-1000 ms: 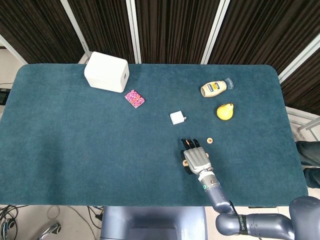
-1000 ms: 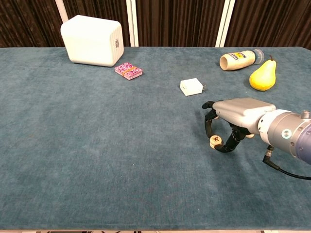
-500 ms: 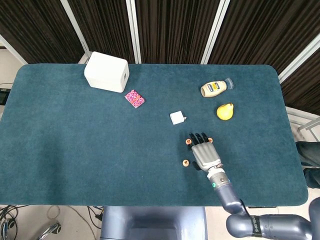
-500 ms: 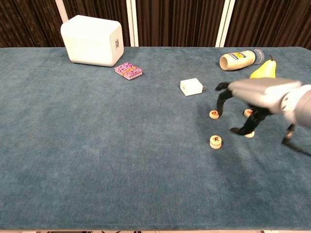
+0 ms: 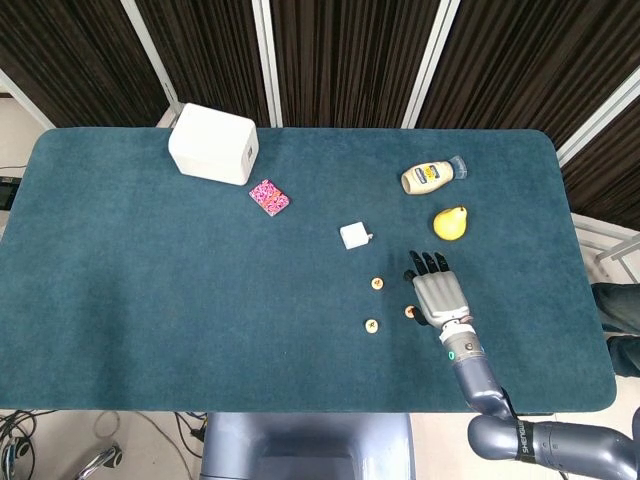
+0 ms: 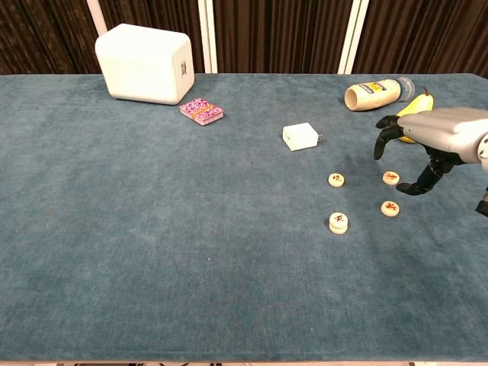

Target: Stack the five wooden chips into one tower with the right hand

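Note:
Round wooden chips with red marks lie on the blue cloth right of centre. One chip (image 6: pixel 336 179) (image 5: pixel 377 283) is far left and another chip (image 6: pixel 391 178) is far right. A third chip (image 6: pixel 390 207) (image 5: pixel 409 311) lies near right. The near-left piece (image 6: pixel 338 222) (image 5: pixel 371 325) looks thicker, like two chips stacked. My right hand (image 6: pixel 427 141) (image 5: pixel 438 290) hovers above the two right-hand chips, fingers arched down and apart, holding nothing. In the head view it hides the far-right chip. My left hand is not visible.
A lying mayonnaise bottle (image 6: pixel 374 94) and a yellow pear (image 6: pixel 415 114) sit just behind the hand. A small white cube (image 6: pixel 301 136) is left of the chips. A pink packet (image 6: pixel 201 111) and a white box (image 6: pixel 145 63) stand far left at the back.
The right hand has let go of the near-left stack, risen and swung right and away from me, uncovering the other chips.

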### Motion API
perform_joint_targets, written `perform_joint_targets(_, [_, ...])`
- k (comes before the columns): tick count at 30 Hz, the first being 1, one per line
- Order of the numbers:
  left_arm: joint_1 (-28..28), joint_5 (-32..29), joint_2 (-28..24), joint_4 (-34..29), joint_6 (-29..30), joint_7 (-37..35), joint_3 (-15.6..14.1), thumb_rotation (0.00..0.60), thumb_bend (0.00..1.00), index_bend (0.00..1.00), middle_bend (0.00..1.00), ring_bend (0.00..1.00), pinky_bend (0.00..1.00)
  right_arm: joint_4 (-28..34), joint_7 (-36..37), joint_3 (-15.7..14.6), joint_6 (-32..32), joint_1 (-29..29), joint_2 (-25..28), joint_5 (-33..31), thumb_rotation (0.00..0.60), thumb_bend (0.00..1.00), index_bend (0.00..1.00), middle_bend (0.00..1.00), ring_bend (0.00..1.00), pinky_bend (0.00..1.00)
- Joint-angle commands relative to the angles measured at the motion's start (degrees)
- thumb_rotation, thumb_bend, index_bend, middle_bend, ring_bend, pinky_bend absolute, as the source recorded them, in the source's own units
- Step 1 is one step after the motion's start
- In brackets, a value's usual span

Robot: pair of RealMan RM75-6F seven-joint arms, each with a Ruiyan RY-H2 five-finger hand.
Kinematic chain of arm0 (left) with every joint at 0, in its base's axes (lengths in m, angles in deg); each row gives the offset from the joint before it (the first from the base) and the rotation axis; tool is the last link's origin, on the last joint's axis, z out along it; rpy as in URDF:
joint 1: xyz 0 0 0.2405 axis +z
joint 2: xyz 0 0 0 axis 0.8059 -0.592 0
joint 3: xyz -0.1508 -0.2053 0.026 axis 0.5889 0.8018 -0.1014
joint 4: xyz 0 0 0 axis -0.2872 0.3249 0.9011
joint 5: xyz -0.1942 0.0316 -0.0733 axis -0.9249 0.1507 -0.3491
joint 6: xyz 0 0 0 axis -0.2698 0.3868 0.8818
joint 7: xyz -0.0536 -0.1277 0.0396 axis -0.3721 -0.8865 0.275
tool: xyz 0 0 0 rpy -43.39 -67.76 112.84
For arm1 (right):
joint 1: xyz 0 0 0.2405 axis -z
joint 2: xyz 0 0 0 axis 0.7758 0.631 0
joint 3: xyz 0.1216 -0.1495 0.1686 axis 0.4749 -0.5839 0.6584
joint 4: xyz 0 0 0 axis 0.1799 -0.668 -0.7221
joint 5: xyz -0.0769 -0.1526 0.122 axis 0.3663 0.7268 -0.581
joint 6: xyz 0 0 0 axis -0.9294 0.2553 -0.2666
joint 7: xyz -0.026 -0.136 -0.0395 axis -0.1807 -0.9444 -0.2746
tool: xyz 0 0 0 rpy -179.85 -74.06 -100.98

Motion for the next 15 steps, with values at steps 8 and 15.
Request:
perform_joint_targets(8, [-0.2, -0.3, 0.1, 0.0, -0.2, 0.3, 0.1, 0.600, 0.09, 0.00, 0.00, 0.00, 0.06, -4.3, 2.7, -0.8, -0.9, 1.3, -2.5, 2.0, 0.600, 0.39, 0.37, 0.00, 0.00, 0.00])
perform_joint_targets(15, [-0.1, -0.3, 0.1, 0.0, -0.1, 0.3, 0.1, 0.600, 0.09, 0.00, 0.00, 0.00, 0.06, -5.9, 3.6, -1.4, -0.9, 2.2, -4.1, 3.2, 0.600, 0.39, 0.40, 0.00, 0.00, 0.00])
